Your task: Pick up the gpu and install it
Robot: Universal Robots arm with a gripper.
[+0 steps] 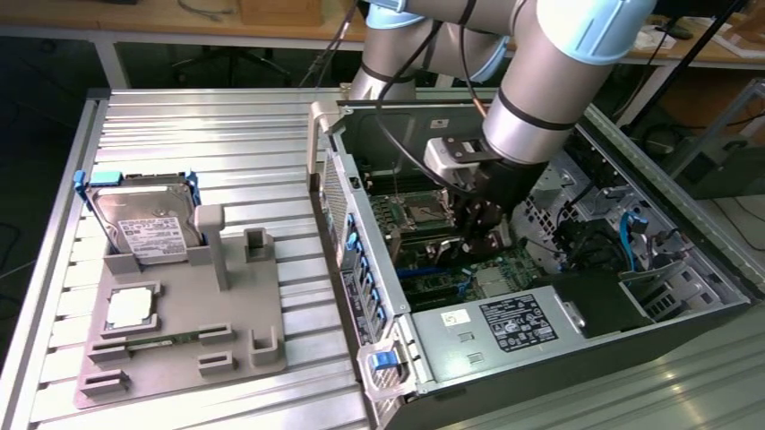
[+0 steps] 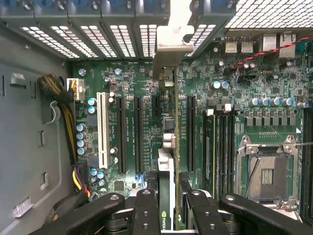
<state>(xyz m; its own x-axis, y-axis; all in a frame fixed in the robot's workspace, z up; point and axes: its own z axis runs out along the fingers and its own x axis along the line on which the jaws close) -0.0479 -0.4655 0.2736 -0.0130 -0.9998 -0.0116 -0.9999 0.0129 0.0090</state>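
1. The claw is inside the open computer case, and it is clenched on the gpu. In the wrist view its black fingers stand on both sides of the thin card, which we see from its edge.

2. The gpu is held upright on its edge, over the motherboard. I think this is because a card must enter a slot with its lower edge first.

3. The silver end bracket of the gpu points toward the perforated rear wall of the case. This seems right, since the bracket must sit at the openings of that wall.

4. The card is in line with the long black expansion slots, with some of them on either side. I cannot tell if its lower edge already touches a slot or hangs just above.

5. In the exterior view the case lies on its side on the table, with the open side up, so the arm can come from above.

6. On the exterior view's left, well apart from the case, a grey fixture holds the other parts: the hard drive stands upright in its holder, a processor lies flat, and a memory stick lies near it. The upright posts beside the hard drive have nothing between them.
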